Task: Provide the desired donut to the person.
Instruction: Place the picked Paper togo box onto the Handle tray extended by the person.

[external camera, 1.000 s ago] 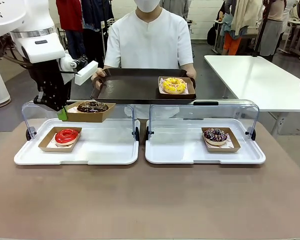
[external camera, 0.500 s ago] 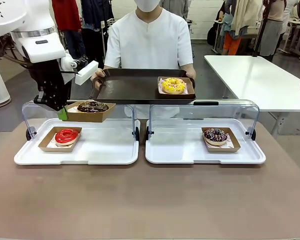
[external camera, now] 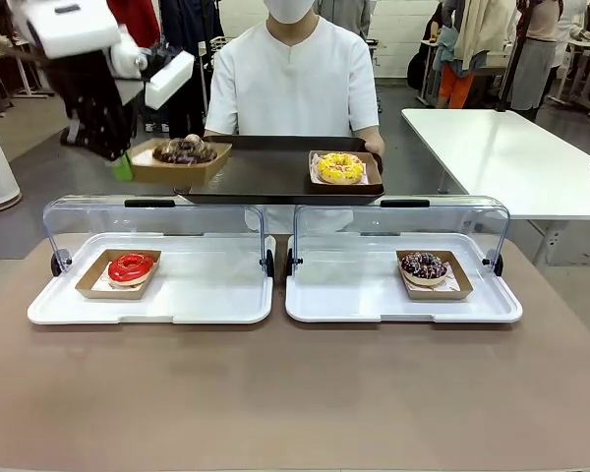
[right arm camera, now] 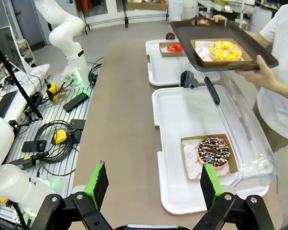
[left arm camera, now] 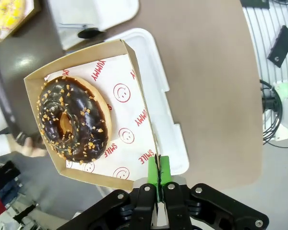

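Observation:
My left gripper [external camera: 124, 169] [left arm camera: 159, 173] is shut on the rim of a cardboard box [external camera: 177, 161] [left arm camera: 134, 115] that carries a chocolate donut [external camera: 184, 149] [left arm camera: 73, 119] with nut bits. The box hangs in the air at the left end of the dark tray [external camera: 265, 169] held by the person [external camera: 293, 74] in white. A yellow donut [external camera: 340, 167] [right arm camera: 225, 50] in its box rests on that tray's right side. My right gripper [right arm camera: 153, 187] is open, high over the table's right end.
Two white display trays [external camera: 211, 290] [external camera: 354, 290] with raised clear lids stand on the brown table. The left one holds a red donut [external camera: 130, 267], the right one a sprinkled chocolate donut [external camera: 424, 266] [right arm camera: 212, 151]. A white table [external camera: 511, 157] stands at the right.
My left gripper has lifted the chocolate donut's box from above the left display tray up to the level of the person's tray. The person's tray has stayed put.

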Tool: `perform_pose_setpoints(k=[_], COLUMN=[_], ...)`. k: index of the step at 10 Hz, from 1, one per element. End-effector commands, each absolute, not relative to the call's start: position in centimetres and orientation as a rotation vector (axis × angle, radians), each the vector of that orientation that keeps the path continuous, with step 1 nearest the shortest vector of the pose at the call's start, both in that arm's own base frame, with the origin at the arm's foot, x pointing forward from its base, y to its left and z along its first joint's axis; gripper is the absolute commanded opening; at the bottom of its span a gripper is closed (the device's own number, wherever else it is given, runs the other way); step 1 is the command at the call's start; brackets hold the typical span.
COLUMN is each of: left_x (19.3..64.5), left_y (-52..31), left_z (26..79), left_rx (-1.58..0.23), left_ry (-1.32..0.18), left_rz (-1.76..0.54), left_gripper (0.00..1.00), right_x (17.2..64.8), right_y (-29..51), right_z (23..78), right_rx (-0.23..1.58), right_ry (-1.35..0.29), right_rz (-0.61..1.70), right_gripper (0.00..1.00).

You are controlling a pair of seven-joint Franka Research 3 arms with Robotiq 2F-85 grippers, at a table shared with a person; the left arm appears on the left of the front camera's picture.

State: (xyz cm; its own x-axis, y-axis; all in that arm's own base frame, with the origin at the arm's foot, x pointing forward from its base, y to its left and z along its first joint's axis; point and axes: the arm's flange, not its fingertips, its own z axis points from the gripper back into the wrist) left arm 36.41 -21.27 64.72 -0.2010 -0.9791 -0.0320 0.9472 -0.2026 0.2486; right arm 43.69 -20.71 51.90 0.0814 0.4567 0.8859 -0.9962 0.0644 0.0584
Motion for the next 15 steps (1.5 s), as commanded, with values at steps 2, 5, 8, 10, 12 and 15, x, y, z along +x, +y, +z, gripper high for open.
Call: perform_pose_setpoints(k=[2,5,8,10,12,15], left_x=[40.8,44.6,48.7,51.5,53.1,55.0], left_y=[-24.9,-28.1,-30.2,-30.6,-30.0,-29.1], left_z=[66.4,65.9,63.8,62.2,60.9,60.0], left_rx=[0.224,0.234,0.265,0.281,0.256,0.234], left_ry=[-0.168,-0.147,-0.114,-0.094,-0.114,-0.136], left_rz=[-1.752,-1.727,-1.701,-1.709,-1.710,-1.697], left_gripper=[0.01,0.01,0.01,0.01,0.01,0.01], right_x=[43.7,43.7,43.7,43.7,43.7,43.7], right_y=[-20.7,-20.7,-20.7,-20.7,-20.7,-20.7], right_z=[51.9,51.9,51.9,51.9,51.9,51.9], right_rx=[0.854,0.854,0.854,0.854,0.854,0.854], right_ry=[-0.828,-0.828,-0.828,-0.828,-0.828,-0.828], right_rz=[1.311,1.311,1.311,1.311,1.311,1.311], right_gripper=[1.00,1.00,1.00,1.00,1.00,1.00])
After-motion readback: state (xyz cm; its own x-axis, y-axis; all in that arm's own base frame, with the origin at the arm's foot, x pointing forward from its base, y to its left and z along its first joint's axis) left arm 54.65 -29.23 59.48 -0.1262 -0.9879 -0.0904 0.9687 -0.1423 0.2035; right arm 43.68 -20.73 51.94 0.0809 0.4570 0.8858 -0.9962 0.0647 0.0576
